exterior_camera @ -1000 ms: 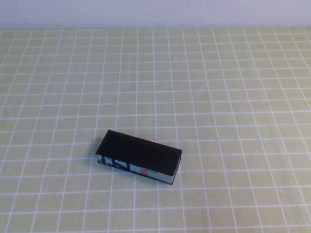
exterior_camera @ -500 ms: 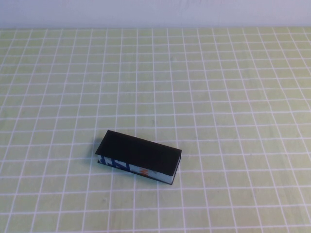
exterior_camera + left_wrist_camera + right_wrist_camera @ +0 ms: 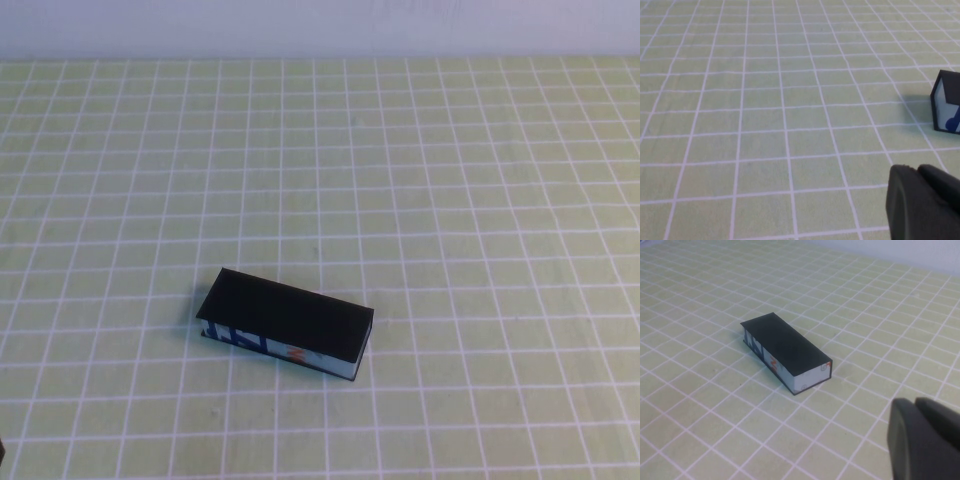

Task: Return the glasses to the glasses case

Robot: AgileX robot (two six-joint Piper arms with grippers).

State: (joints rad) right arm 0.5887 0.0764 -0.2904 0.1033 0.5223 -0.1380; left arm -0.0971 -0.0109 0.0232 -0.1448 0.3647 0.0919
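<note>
The glasses case [image 3: 288, 322] lies closed on the green checked tablecloth, left of centre and near the front, its black flap lid on top and its white side with blue and orange print facing me. The glasses are out of view. My left gripper [image 3: 918, 169] is shut and empty, low over the cloth, with one end of the case [image 3: 946, 107] ahead of it. My right gripper [image 3: 915, 402] is shut and empty, apart from the case [image 3: 785, 350], which lies whole before it. Neither gripper shows clearly in the high view.
The green checked tablecloth [image 3: 450, 180] covers the whole table up to a pale wall at the back. A small dark bit [image 3: 2, 452] sits at the lower left edge of the high view.
The case has not moved. A small dark bit has come into the lower left edge of the high view.
</note>
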